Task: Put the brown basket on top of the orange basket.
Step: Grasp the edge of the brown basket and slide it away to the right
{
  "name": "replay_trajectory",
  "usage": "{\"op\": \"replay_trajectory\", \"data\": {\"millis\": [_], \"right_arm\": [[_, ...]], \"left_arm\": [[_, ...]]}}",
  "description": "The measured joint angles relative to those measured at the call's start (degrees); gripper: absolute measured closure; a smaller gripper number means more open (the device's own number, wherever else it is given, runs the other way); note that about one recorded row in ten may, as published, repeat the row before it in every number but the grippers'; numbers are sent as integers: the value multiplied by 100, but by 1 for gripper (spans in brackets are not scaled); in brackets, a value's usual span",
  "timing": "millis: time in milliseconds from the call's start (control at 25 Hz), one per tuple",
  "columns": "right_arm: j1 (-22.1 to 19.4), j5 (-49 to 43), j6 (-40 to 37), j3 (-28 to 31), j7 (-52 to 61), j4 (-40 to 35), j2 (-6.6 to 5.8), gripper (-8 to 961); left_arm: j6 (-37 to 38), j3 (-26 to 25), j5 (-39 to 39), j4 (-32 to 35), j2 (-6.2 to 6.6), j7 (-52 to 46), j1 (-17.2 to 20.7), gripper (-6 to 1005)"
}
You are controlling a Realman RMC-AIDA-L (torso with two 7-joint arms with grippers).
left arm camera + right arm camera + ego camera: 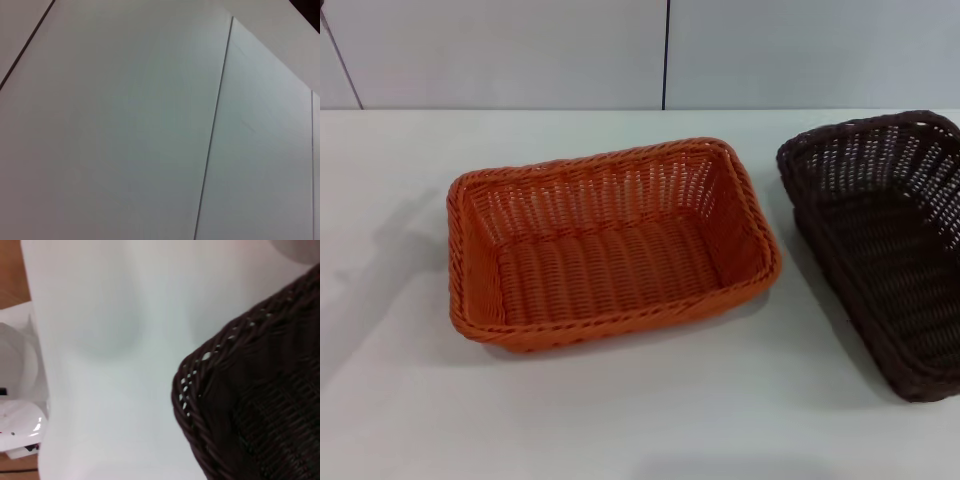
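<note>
Two woven baskets sat on a white table [620, 410], near each other but not touching. The orange basket [610, 245] lay near the middle of the table, upright, and nothing was in it; its slatted floor showed plainly through the open top. The brown basket [885, 245] stood on the robot's right side, also with nothing in it, and its far right portion was cut off by the edge of the head view. Both were rectangular, wicker-style, with a braided rim and sloping open-weave sides that let light through small gaps. Neither claw appeared in any view, so whether either was released or clenched could not be told, and placing the baskets against the claws was only possible loosely: the right wrist camera looked down close over one rounded corner of the brown basket [250, 400], with bare tabletop [115, 340] beside it and a blurred white rounded object [20, 430] past the table's edge. The left wrist camera showed only pale flat panels [125, 125] split by thin dark seams.
</note>
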Motion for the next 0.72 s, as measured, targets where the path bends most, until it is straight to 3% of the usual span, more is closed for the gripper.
{"op": "replay_trajectory", "data": {"millis": [280, 600, 720], "right_arm": [[72, 400, -328, 91, -38, -18, 41, 687], [117, 801, -692, 286, -36, -146, -18, 762], [135, 699, -735, 184, -24, -157, 33, 782]], "left_arm": [[29, 0, -2, -13, 7, -16, 37, 274], [107, -88, -11, 11, 19, -70, 70, 274], [159, -139, -13, 5, 23, -76, 70, 274]]}}
